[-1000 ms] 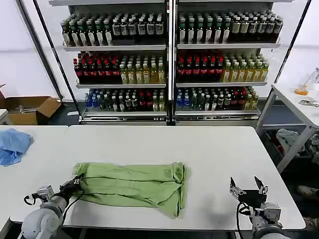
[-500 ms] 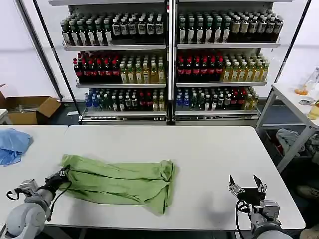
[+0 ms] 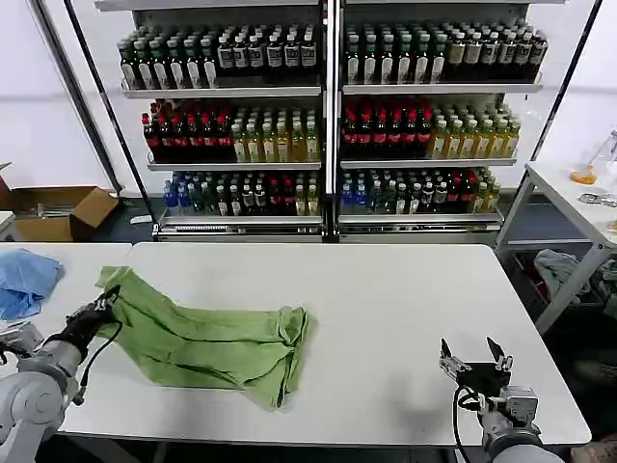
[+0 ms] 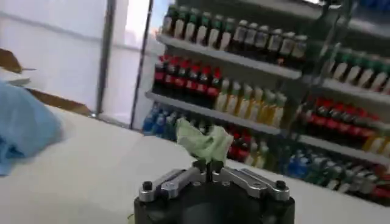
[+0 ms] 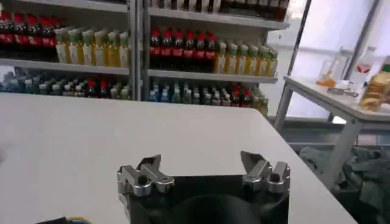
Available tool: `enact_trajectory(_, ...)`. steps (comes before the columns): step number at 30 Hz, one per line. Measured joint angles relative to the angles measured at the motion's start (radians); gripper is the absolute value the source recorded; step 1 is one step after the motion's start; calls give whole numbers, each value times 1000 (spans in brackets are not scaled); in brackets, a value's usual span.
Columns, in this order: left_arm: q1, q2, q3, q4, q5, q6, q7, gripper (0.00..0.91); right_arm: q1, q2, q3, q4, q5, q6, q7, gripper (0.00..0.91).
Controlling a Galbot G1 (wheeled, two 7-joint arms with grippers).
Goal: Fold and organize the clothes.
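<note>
Already the shirt is folded into a long band on the tabletop, lying left of its middle, though rumpled and slanted; at least 1 more fold and tidying seem left. At the shirt's left end, the left gripper pinches a corner, fingers pressed on cloth. Right of the shirt, near the tabletop's front edge, the right gripper waits, fingers spread. From the left wrist, the pinched green tuft shows clearly.

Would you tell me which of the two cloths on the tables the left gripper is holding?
The green shirt: the left gripper is shut on its corner. The blue cloth lies untouched on the neighbouring table.
</note>
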Motion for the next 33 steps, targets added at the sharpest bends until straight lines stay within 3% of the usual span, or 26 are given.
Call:
enact_trajectory(9, -27, -62, 143, -157, -132, 28, -65, 20, 2, -6, -1, -11, -1, 2, -2, 907)
enact_trajectory(17, -60, -123, 319, -191, -125, 44, -123, 30, 14, -16, -7, -24, 0, 6, -3, 907)
enact_trajectory(18, -66, -130, 340, -191, -115, 45, -130, 121, 16, -16, -8, -25, 0, 6, -4, 907)
enact_trajectory(20, -80, -144, 384, -185, -88, 49, -144, 836, 20, -16, -12, -28, 0, 6, -4, 907)
enact_trajectory(21, -86, -150, 404, -180, -73, 50, -148, 907, 22, -16, -15, -29, 0, 6, -4, 907)
enact_trajectory(33, -104, -165, 539, -171, 69, 78, -122, 907, 19, -17, -18, -27, 0, 9, -6, 907)
